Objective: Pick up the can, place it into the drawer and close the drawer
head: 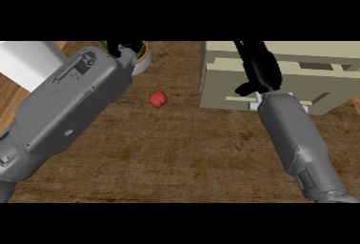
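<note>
A beige drawer cabinet [323,76] stands at the upper right of the wooden counter. My right hand [259,66] lies stretched across its front, open, with straight fingers pointing away from me and the thumb sticking out to the left. I cannot tell how far the drawer is out, nor see inside it. At the top left, a grey-white plant pot with an orange rim [143,61] is largely hidden behind my left forearm. My left hand [126,47] shows only as a bit of black beside that pot.
A small red object [158,99] lies on the counter between the two arms. A white block [25,59] sits at the far left edge. Brown countertop [183,157] stretches across the middle and front.
</note>
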Controlling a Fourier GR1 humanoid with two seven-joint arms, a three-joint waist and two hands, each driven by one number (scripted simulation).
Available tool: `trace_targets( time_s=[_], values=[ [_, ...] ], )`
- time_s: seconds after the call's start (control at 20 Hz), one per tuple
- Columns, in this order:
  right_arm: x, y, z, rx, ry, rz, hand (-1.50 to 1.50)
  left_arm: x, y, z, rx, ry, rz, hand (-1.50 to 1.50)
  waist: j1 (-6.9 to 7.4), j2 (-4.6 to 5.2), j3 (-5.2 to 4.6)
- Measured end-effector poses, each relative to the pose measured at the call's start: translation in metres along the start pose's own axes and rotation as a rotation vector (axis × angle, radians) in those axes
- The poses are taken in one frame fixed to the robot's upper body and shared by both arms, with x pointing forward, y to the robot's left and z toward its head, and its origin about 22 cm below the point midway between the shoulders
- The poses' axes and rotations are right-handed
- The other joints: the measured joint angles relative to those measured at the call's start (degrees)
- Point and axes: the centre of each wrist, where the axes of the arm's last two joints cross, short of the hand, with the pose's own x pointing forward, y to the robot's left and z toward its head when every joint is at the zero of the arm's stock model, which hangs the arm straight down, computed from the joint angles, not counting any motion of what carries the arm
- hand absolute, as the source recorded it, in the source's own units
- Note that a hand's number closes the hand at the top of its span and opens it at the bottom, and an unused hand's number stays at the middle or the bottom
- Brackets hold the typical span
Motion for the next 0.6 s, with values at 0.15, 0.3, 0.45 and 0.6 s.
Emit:
trace_targets(
  time_s=[0.15,0.3,0.45,0.6],
  values=[
    [-0.005,0.001,-0.006,-0.026,0.012,0.007,-1.50,0.003,0.002,0.004,-0.008,0.000,-0.001,-1.50,0.41,0.27,0.11],
    [-0.006,0.002,-0.011,-0.049,0.030,0.024,-1.50,0.008,0.002,0.005,-0.005,-0.003,-0.002,-1.50,0.62,0.62,0.30],
    [-0.010,0.000,-0.017,-0.065,0.052,0.031,-1.50,0.007,0.005,0.010,-0.014,-0.008,-0.004,-1.50,1.10,1.06,0.61],
    [-0.014,-0.005,-0.025,-0.076,0.065,0.034,-1.50,0.013,0.010,0.010,-0.016,-0.011,-0.003,-1.50,1.26,1.51,0.87]
  ],
)
